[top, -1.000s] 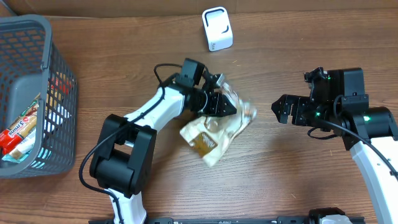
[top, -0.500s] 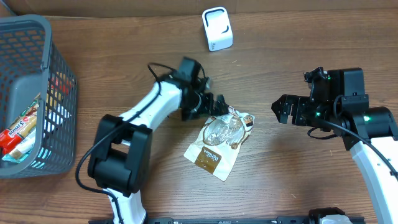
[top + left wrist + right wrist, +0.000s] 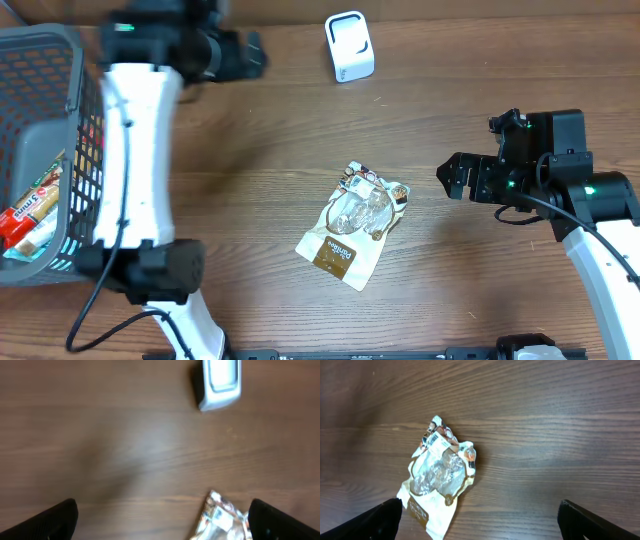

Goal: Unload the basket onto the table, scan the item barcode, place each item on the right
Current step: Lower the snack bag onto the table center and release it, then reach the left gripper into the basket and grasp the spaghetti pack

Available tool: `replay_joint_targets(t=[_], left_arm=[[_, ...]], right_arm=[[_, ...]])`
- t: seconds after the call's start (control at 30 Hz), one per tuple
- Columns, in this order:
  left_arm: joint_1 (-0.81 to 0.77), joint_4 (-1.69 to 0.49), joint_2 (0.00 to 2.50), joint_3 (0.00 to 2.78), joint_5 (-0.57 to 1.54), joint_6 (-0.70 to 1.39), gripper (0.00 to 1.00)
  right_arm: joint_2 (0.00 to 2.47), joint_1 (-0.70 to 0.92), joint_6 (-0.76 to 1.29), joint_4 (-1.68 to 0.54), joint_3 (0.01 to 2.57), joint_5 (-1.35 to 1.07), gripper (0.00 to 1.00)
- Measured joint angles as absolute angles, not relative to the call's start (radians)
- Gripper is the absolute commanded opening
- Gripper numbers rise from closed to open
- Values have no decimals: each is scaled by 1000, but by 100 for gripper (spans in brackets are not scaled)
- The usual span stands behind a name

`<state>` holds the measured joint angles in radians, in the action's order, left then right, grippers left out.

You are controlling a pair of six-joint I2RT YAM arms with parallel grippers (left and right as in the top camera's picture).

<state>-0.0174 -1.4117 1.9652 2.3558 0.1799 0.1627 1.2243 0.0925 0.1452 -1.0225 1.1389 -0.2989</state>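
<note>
**A:** What's hard to make out?

**B:** From overhead the left arm (image 3: 135, 150) is a blur. The wrist view cuts the bag (image 3: 353, 226) off at its lower edge. The print on the bag's label (image 3: 438, 440) is too small to read.

**A:** And the end effectors?

**B:** The left end effector (image 3: 162, 520) is spread wide and grips nothing. It hangs over bare counter (image 3: 250, 200), with the scanner (image 3: 350, 46) ahead. The right end effector (image 3: 452, 178) is just as wide and empty, off to the bag's right without touching it. The bag lies flat mid-counter, well apart from the scanner.
</note>
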Motion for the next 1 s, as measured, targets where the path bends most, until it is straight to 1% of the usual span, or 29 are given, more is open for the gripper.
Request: replay_joint_targets(t=[0.13,0.23,0.37,0.5,0.7,0.87,1.0], left_arm=[[135,-1540,1962,2577,159,141,100],[273,-1624,1954,2667,129,142,100],[463,-1683,1950,2682,74,150,100],[595,-1684,1950,2624,10,166,100],[698,-1647,1950,2459,-70,217,100],[720,-1545,1951,2283,-119,273,100],[720,-1407,1951,2156,-133,282,100]], right_arm=[[1224,93,145,-1025,1139,-299,100],[1224,93,145,-1025,1139,-299,100],[1224,93,145,-1026,1139,-299,100],[1224,93,145,-1026,1139,-299,100],[1224,93,145,-1025,1139,-299,100],[1224,93,145,-1026,1139,-299,100],[1224,93,145,-1026,1139,-299,100]])
